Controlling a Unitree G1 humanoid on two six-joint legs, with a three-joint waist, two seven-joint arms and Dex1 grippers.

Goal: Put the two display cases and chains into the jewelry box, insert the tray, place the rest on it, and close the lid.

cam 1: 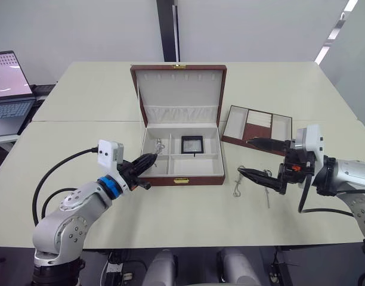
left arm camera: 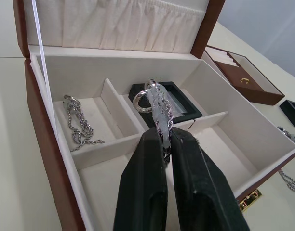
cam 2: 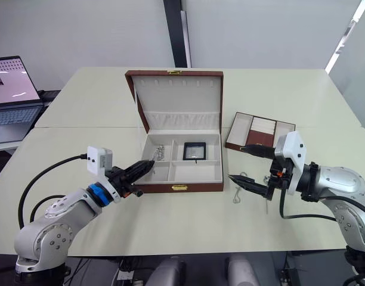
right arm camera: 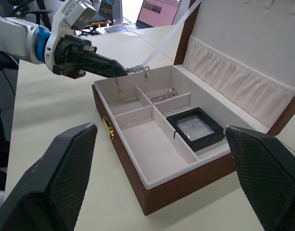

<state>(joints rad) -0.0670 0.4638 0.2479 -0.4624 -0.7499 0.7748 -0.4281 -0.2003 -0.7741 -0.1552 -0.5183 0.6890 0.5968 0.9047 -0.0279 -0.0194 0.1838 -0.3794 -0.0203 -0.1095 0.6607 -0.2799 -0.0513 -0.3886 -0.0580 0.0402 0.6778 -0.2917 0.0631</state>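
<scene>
The jewelry box [cam 1: 188,176] stands open mid-table, its lid [cam 1: 179,89] upright. One display case [cam 1: 191,144] lies in the back right compartment. A chain [left arm camera: 77,125] rests in the back left one. My left gripper [cam 1: 152,158] is shut on the second chain [left arm camera: 157,103], holding it over the box's front left corner. The tray [cam 1: 257,126] sits on the table right of the box. My right gripper [cam 1: 258,159] hovers open and empty in front of the tray. A black-framed thing [left arm camera: 292,113] lies beyond the box's right side; I cannot tell if it is the other display case.
Two thin silver ring-topped pieces [cam 1: 237,182] [cam 1: 267,193] lie on the table under my right gripper. A laptop [cam 1: 6,83] stands open on a side table at the far left.
</scene>
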